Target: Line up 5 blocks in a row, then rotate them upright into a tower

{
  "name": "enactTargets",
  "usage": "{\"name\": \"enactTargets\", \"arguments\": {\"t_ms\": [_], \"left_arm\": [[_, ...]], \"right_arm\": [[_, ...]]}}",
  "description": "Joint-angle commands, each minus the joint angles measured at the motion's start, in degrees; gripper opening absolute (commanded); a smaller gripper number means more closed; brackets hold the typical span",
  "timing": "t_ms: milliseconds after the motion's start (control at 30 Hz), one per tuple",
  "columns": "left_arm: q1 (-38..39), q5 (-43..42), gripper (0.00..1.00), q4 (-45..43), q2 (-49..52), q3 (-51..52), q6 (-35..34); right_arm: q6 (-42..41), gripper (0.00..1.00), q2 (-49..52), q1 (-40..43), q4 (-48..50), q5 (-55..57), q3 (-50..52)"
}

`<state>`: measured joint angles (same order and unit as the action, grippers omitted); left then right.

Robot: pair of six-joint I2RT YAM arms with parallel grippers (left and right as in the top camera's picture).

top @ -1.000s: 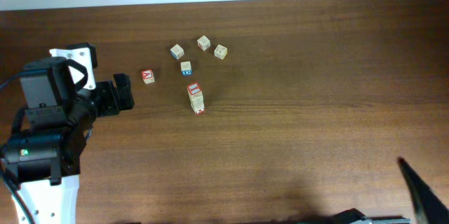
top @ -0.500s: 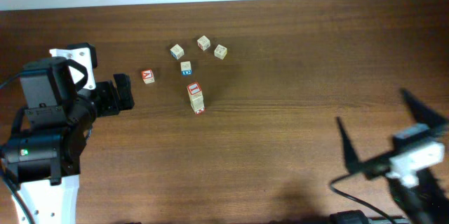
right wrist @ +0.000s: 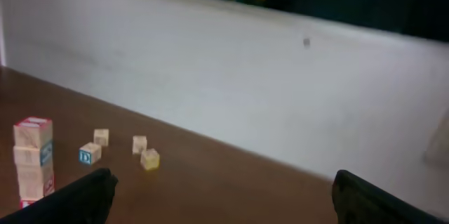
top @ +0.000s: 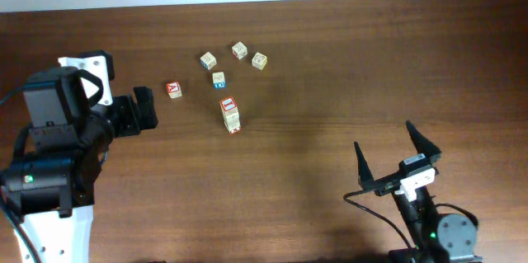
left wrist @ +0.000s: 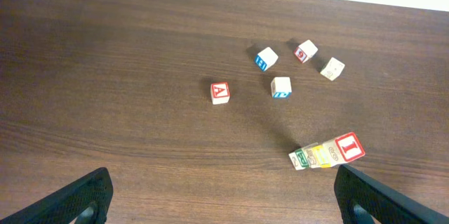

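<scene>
A short tower of wooden blocks stands mid-table, topped by a red-framed face. In the left wrist view the tower shows green, yellow and tan side faces. The right wrist view has the tower at its far left. Loose cubes lie behind it. My left gripper is open, left of the red "A" cube and well apart from the tower. My right gripper is open too, far to the tower's front right. Nothing sits between either pair of fingers.
Pale cubes with blue marks and a cream cube lie near a red-marked one. A white wall runs along the table's far edge. Bare brown wood stretches to the right of the blocks.
The right arm has swung in from the lower right corner and now stands at the front right, fingers spread. The left arm and all blocks have stayed put.
</scene>
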<state>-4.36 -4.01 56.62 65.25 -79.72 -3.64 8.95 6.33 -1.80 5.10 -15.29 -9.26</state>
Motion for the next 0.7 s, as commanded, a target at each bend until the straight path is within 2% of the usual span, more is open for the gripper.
{"name": "enactTargets", "arguments": {"t_ms": [0, 67, 233, 667], "left_arm": [[-0.2, 0.4, 0.99, 0.1, -0.2, -0.3, 0.5], [-0.2, 0.4, 0.99, 0.1, -0.2, -0.3, 0.5], [-0.2, 0.4, 0.99, 0.1, -0.2, -0.3, 0.5], [-0.2, 0.4, 0.99, 0.1, -0.2, -0.3, 0.5]], "right_arm": [[-6.4, 0.98, -4.9, 0.7, 0.7, 4.7, 5.7], [-6.2, 0.98, -6.1, 0.7, 0.7, 5.7, 8.8], [-6.3, 0.98, -6.1, 0.7, -9.3, 6.8, 8.9], [-6.3, 0.98, -6.1, 0.7, -9.0, 7.4, 8.9]]}}
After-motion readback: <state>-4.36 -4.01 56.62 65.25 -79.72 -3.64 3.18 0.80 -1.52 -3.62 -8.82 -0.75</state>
